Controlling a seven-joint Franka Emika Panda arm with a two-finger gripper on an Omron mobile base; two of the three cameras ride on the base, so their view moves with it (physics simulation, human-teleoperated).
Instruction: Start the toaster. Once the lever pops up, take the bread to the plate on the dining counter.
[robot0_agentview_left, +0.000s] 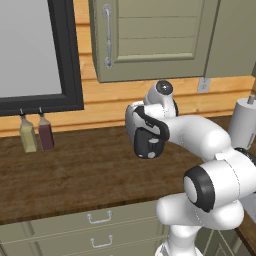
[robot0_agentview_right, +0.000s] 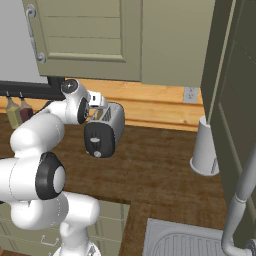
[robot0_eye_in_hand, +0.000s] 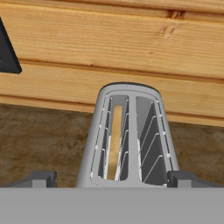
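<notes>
Wood-plank wall and a dark brown counter (robot0_agentview_left: 75, 170) set the scene, with olive cabinets (robot0_agentview_left: 150, 40) hanging overhead and handled drawers (robot0_agentview_left: 100, 217) along the front edge. On that counter sits the toaster (robot0_agentview_right: 106, 129), shiny silver with its black end panel facing the right base camera, a pale round knob (robot0_agentview_right: 98, 154) low on that panel. The white arm (robot0_agentview_left: 200, 145) curls up and over, its hand parked right above the toaster's near end. Looking down from the hand, the toaster (robot0_eye_in_hand: 130, 135) shows its two slots running away toward the wall, and the bread (robot0_eye_in_hand: 114, 142) stands on edge down inside the left-hand slot, a tan strip sunk below the rim. The gripper (robot0_eye_in_hand: 111, 177) has its two dark tips set wide apart, one outside each long side of the toaster, touching nothing. Off to the left, two bottles (robot0_agentview_left: 36, 132) stand at the back of the counter below a black-framed window (robot0_agentview_left: 35, 50). To the right, a white paper towel roll (robot0_agentview_right: 205, 147) stands upright, and a grey sink (robot0_agentview_right: 185, 240) with a curved faucet (robot0_agentview_right: 242, 200) sits in the near corner.
</notes>
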